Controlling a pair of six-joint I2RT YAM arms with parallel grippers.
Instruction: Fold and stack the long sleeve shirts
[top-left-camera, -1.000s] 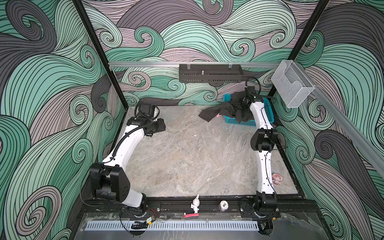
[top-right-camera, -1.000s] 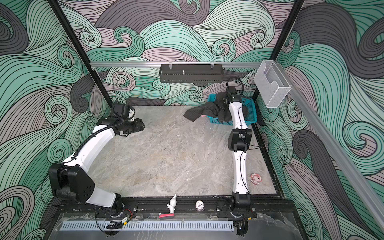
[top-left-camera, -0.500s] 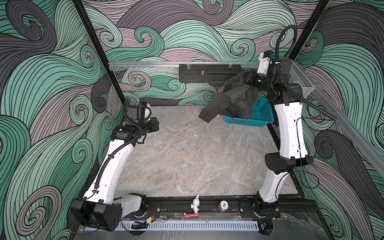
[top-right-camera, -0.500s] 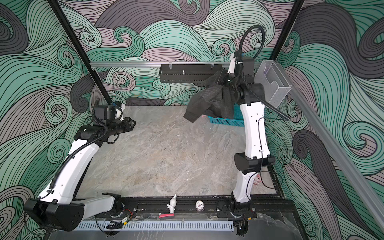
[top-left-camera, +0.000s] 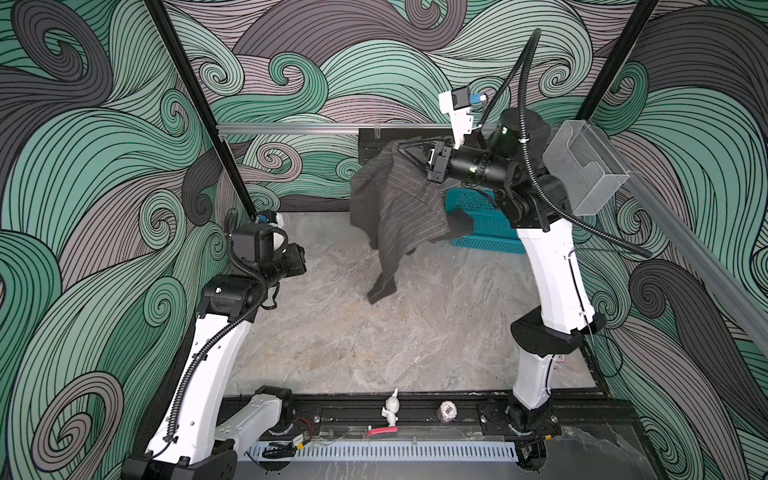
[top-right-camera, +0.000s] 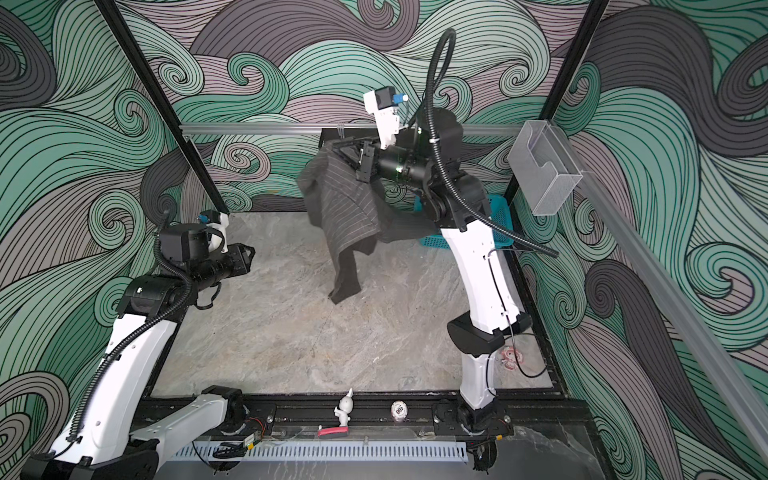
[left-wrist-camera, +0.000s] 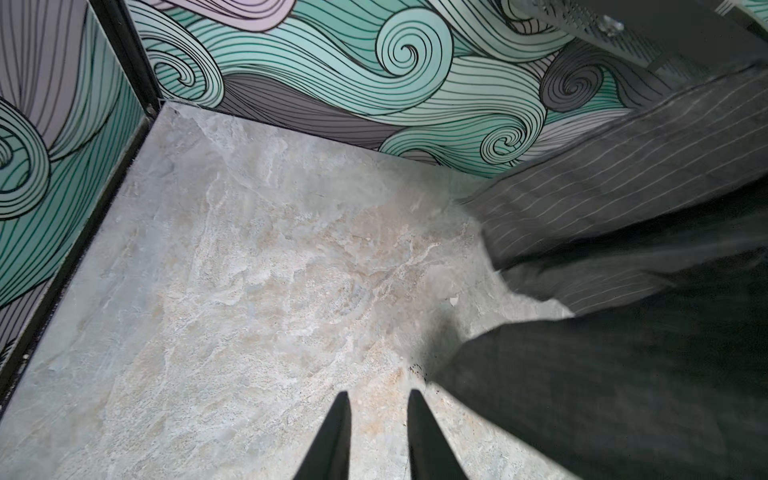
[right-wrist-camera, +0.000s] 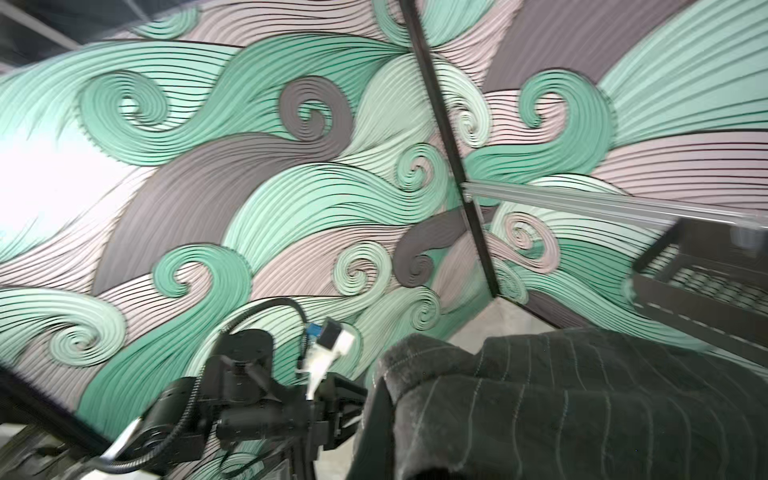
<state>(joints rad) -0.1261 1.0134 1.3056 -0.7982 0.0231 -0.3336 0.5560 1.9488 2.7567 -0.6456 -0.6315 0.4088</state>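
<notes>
Shirt (top-left-camera: 399, 208) in clamped right claw (top-left-camera: 405, 146) by teal basket (top-left-camera: 486, 208); left claw (left-wrist-camera: 376, 399) narrowly parted, empty.

shirt (top-left-camera: 395, 199) hangs from right gripper (top-left-camera: 402, 144) above table (top-left-camera: 332, 332) back middle, one end trailing on basket (top-left-camera: 486, 208) in back-right corner. left gripper (top-right-camera: 249, 253) over back left, well apart from shirt. figurine (top-left-camera: 390, 410) on front rail (top-left-camera: 340, 409).

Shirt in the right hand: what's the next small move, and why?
Probably swing the shirt out over the table: the right hand pinches it high, part drapes toward the teal basket, and the left hand is empty.
</notes>
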